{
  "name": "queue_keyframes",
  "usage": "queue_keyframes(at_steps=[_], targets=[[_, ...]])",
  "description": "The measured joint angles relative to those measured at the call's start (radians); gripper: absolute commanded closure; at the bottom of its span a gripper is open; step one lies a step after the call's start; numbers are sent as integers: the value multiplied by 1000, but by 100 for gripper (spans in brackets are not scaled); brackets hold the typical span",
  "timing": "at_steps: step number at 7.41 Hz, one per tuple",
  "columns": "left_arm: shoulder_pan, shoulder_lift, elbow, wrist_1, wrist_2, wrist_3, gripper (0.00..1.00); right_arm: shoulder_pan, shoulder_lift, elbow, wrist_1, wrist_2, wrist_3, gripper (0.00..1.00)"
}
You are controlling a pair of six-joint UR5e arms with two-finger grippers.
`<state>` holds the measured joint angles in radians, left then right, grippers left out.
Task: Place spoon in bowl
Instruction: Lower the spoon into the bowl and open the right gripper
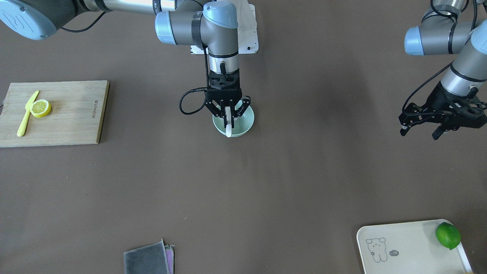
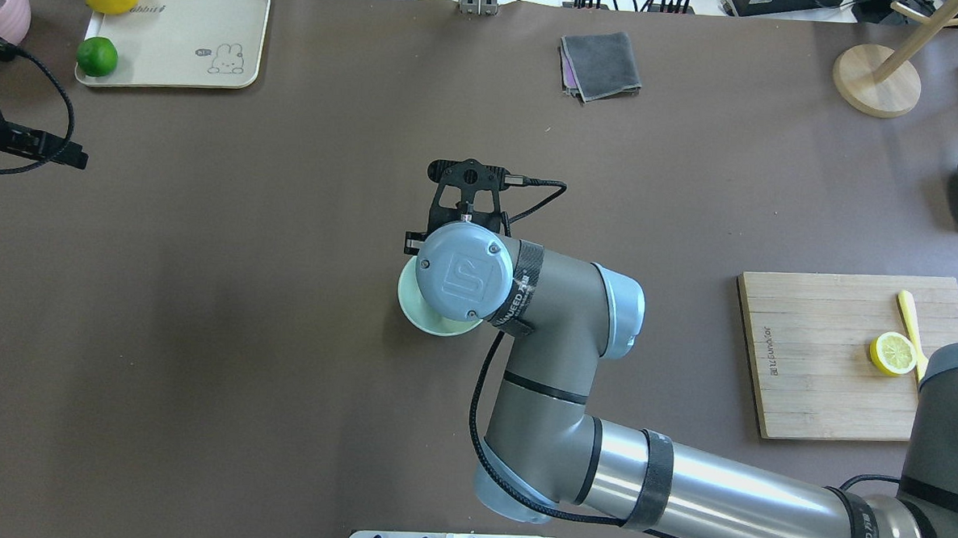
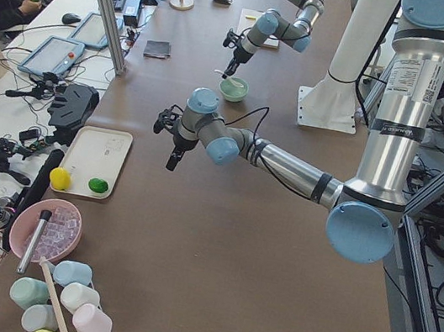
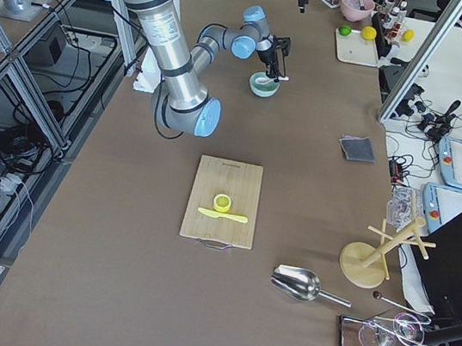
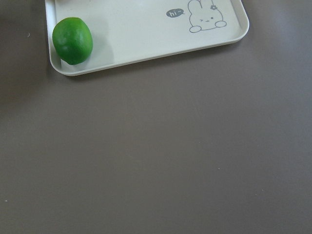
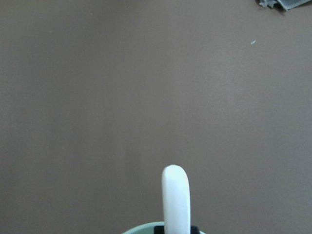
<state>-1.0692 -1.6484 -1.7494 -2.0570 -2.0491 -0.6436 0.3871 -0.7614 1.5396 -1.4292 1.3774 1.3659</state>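
The pale mint-green bowl (image 1: 243, 127) stands mid-table; only part of its rim (image 2: 422, 308) shows past the right arm's wrist in the overhead view. My right gripper (image 1: 228, 118) points down over the bowl, shut on the white spoon (image 1: 228, 130). The spoon's end sticks out over the bowl's near rim. In the right wrist view the spoon handle (image 6: 175, 202) rises above the bowl's rim (image 6: 141, 229). My left gripper (image 1: 419, 132) hangs open and empty far off at the table's side, above bare table.
A wooden cutting board (image 1: 68, 121) holds a lemon slice (image 1: 40, 108) and a yellow knife (image 1: 26, 114). A cream tray (image 1: 411, 251) holds a lime (image 1: 448, 235). A folded grey cloth (image 1: 148, 259) lies at the front edge.
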Motion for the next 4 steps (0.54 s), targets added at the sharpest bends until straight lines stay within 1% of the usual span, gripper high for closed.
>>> queue_keyframes(at_steps=[2, 3, 4], targets=[[0, 4, 0, -1, 1, 0, 2, -3, 2, -35, 48, -9, 0, 98], [0, 5, 0, -1, 1, 0, 2, -4, 2, -39, 54, -9, 2, 41], [0, 5, 0, -1, 1, -1, 2, -5, 2, -39, 57, -9, 7, 0]])
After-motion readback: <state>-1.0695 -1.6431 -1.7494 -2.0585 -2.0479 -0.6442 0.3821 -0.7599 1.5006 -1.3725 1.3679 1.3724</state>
